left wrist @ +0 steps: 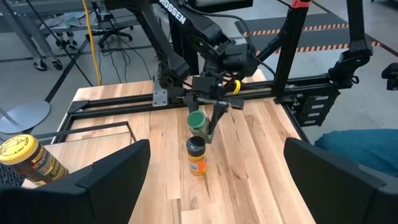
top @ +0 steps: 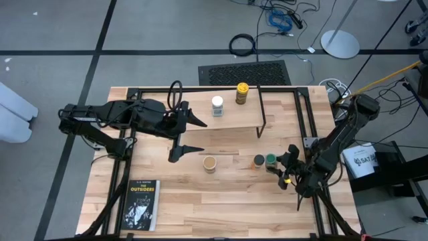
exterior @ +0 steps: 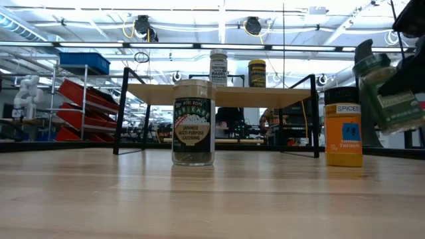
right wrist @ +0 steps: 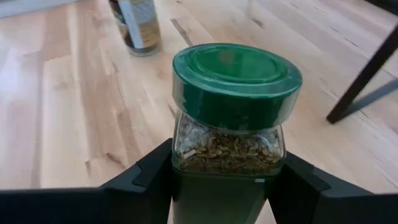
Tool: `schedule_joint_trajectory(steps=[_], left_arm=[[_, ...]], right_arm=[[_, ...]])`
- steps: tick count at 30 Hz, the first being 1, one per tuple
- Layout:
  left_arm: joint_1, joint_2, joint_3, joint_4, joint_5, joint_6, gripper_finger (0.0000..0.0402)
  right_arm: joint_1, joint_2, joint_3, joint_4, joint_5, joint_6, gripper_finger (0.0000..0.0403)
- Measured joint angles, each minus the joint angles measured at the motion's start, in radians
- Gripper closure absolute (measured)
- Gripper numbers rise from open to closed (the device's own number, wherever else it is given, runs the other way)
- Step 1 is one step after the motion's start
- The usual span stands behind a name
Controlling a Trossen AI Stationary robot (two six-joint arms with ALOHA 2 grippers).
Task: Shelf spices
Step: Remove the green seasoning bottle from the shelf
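On light wooden wire-legged shelf (top: 231, 119): white-lidded jar (top: 217, 104), yellow-lidded jar (top: 241, 91). Right gripper (top: 286, 169) grasps green-lidded jar (right wrist: 231, 118); two jars left; left gripper (top: 189, 137) released.

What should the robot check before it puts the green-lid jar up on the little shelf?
1. Jar held: the right claw is shut on the green-lid jar. Ok.
2. Jar lifted: in the low view it hangs tilted above the table. Ok.
3. Room on the shelf: only the white-lid jar and yellow-lid jar stand there, with bare plank beside them. Ok.
4. Neighbour: the black-lid jar stands very close to the held jar. Not ok, move carefully.
5. Left claw: open and empty, near the shelf's front. Cannot tell if it blocks the way.
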State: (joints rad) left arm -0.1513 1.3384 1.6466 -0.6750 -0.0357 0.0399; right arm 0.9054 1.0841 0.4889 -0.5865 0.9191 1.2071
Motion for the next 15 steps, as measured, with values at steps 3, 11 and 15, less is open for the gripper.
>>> schedule_joint_trajectory(steps=[3, 11, 15], left_arm=[[0.000, 0.000, 0.000, 0.000, 0.000, 0.000, 0.0022], [0.000, 0.000, 0.000, 0.000, 0.000, 0.001, 0.0022], [0.000, 0.000, 0.000, 0.000, 0.000, 0.002, 0.0022]], right_arm=[[0.000, 0.050, 0.000, 0.005, 0.001, 0.037, 0.0210], [0.000, 0.168, 0.001, 0.007, 0.036, 0.106, 0.0209], [0.000, 0.175, 0.001, -0.001, 0.028, 0.116, 0.0209]])
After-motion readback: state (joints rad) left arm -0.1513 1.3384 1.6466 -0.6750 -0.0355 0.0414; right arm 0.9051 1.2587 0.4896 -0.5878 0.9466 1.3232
